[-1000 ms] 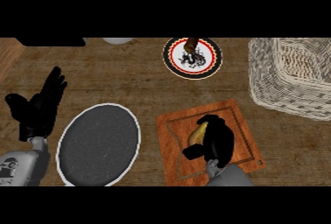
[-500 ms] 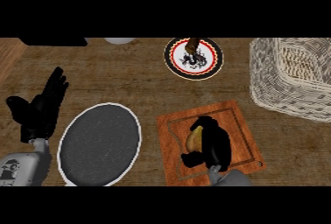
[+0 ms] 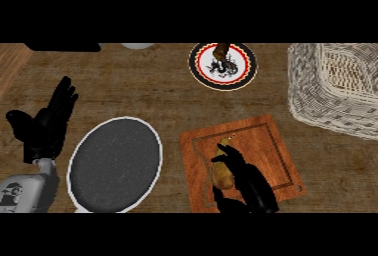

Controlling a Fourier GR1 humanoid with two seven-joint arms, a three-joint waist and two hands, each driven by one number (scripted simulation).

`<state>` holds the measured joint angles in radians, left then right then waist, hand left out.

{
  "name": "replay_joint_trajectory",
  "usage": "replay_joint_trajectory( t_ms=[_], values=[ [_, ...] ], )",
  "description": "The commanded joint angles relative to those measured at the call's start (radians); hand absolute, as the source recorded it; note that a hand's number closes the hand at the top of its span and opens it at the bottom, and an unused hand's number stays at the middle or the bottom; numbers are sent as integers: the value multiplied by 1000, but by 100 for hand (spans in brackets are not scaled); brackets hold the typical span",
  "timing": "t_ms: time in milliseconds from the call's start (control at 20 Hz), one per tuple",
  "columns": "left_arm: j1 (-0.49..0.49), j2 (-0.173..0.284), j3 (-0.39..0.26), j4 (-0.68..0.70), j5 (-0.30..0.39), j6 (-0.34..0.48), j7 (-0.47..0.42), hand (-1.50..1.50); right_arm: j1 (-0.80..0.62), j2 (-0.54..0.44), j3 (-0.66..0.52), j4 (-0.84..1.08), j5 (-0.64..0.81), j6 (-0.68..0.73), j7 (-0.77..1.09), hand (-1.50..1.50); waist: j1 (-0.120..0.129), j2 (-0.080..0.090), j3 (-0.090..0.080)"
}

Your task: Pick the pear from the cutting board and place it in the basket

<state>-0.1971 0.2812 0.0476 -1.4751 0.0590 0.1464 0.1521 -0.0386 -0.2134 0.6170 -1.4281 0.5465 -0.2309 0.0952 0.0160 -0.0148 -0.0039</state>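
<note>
Right hand (image 3: 247, 182) curled over pear (image 3: 222, 172), apparently gripping.

Kitchen: wooden counter (image 3: 148, 100), cutting board (image 3: 277, 150), plates (image 3: 221, 65), wicker basket (image 3: 332, 95).

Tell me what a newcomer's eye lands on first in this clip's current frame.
The right hand curled around the pear on the cutting board, low and right of centre. Next, the pale wicker basket at upper right and the dark oval plate at lower left, beside the open left hand.
</note>
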Motion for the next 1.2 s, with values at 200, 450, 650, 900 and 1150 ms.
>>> replay_joint_trajectory(
  t_ms=[200, 450, 650, 900, 1150],
  values=[
    [89, -39, -14, -36, -15, 14, -37, 0, 178, -104, -132, -165, -328, 73, -391, 150, -23, 12, 5],
    [-44, -14, 12, 28, -17, 10, 44, 0, 187, -149, -229, -408, -422, 144, -266, 150, -29, 14, 4],
    [78, 7, 28, -51, -7, -37, -23, 0, 156, -185, -311, -556, -381, 126, -86, 150, -17, 13, 3],
    [56, -44, 3, 6, -35, -11, -44, 0, 17, -204, -412, -736, -436, 170, 239, 150, -15, 15, 3],
    [17, -31, 24, -19, -27, -15, 4, 0, -166, -122, -531, -563, -500, 116, 293, 150, -8, 16, 4]
  ],
)
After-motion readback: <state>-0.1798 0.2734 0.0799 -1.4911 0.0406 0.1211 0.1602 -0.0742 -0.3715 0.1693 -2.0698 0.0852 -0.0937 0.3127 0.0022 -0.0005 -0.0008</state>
